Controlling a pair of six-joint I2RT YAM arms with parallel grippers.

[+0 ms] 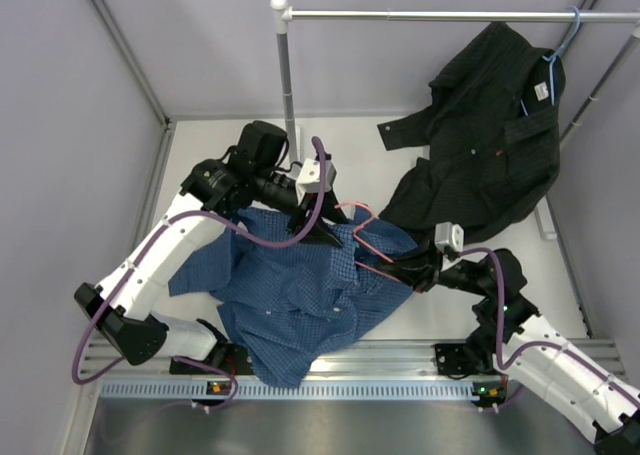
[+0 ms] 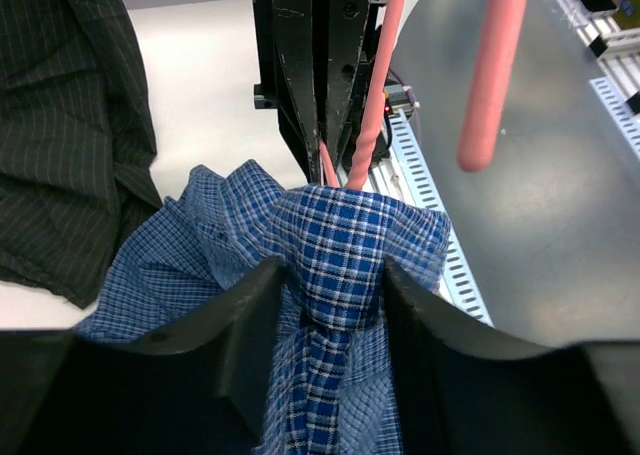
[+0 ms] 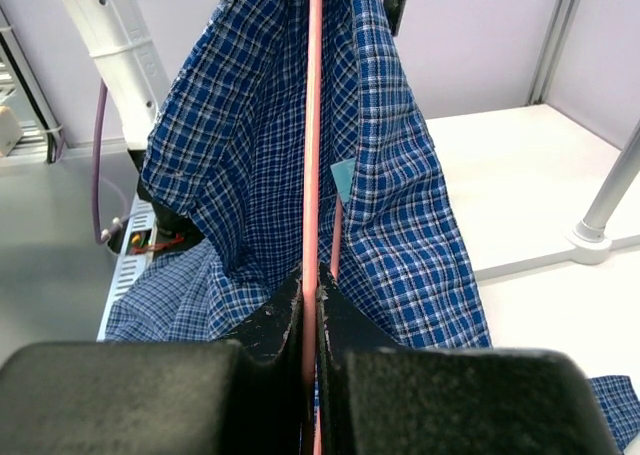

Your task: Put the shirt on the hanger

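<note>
The blue check shirt [image 1: 300,300] lies crumpled in the middle of the table, its collar end lifted. My left gripper [image 1: 326,233] is closing on a bunch of shirt fabric [image 2: 335,265] between its fingers [image 2: 250,325]. The thin pink hanger [image 1: 366,237] pokes out of the shirt's upper right. My right gripper [image 1: 402,271] is shut on the hanger wire [image 3: 313,125], which runs up inside the hanging shirt [image 3: 250,145]. In the left wrist view the right gripper [image 2: 322,165] faces me, holding the wire, with the hanger hook [image 2: 490,75] to its right. Most of the hanger is hidden by fabric.
A black shirt [image 1: 490,145] on a light blue hanger [image 1: 560,50] hangs from the rail [image 1: 430,16] at the back right, draping onto the table. The rail's pole [image 1: 286,85] stands behind the left arm; its foot shows in the right wrist view [image 3: 590,240]. Grey walls enclose the table.
</note>
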